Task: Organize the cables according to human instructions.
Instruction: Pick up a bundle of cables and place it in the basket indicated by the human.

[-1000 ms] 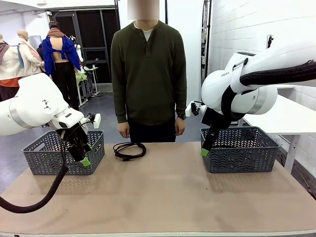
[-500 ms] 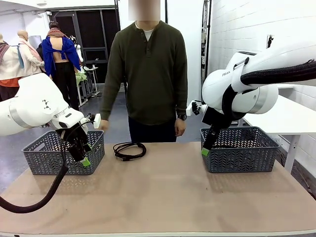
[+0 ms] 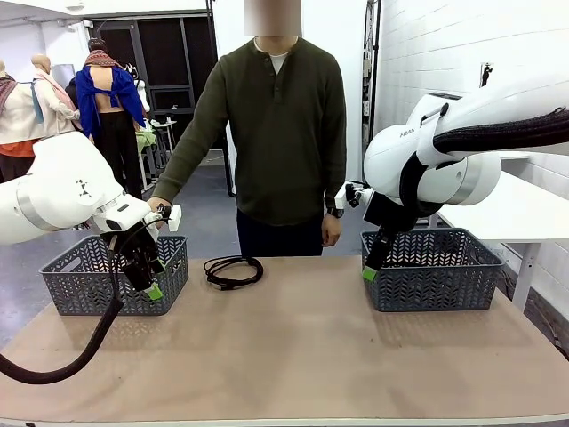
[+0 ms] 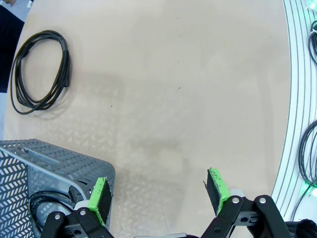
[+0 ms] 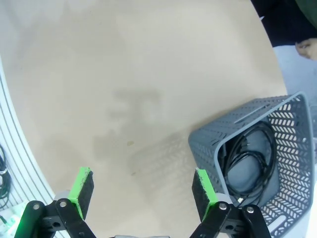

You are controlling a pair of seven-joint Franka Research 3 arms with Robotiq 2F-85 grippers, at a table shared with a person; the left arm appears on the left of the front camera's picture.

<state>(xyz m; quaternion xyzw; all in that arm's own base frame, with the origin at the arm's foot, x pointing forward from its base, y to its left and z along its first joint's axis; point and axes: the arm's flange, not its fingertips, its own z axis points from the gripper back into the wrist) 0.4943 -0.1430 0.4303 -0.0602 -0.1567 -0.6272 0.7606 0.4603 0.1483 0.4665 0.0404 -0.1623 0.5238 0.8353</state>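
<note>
Seen across the tan worktop [image 3: 293, 356]: one coiled cable [image 3: 233, 270] lying flat near the far edge, at about 11 o'clock from the centre, between the two grey baskets and nearer the left basket [image 3: 80, 289]. In the left wrist view, same coil [image 4: 40, 72] at 10 o'clock, well apart from the fingers. Another cable [image 5: 250, 158] coiled inside the right basket [image 5: 297, 198], at 4 o'clock in the right wrist view; a dark cord [image 4: 47, 206] also glimpsed through the mesh of the left basket [image 4: 54, 163] at 8 o'clock in the left wrist view.

Left gripper [image 3: 151, 286] poised over the near right corner of the left basket, fingers spread wide and pinching nothing, green pads [image 4: 100, 197] apart, one above the basket rim, the other above bare worktop. Right gripper [image 3: 368, 271] hanging just beside the left wall of the right basket [image 3: 431, 267], fingers likewise spread and empty, pads [image 5: 81, 191] over bare worktop.

At 12 o'clock, a person in an olive sweater [image 3: 284, 133], one hand [image 3: 158, 208] stretched toward the left basket, the other hand [image 3: 331, 229] hanging at the side.
</note>
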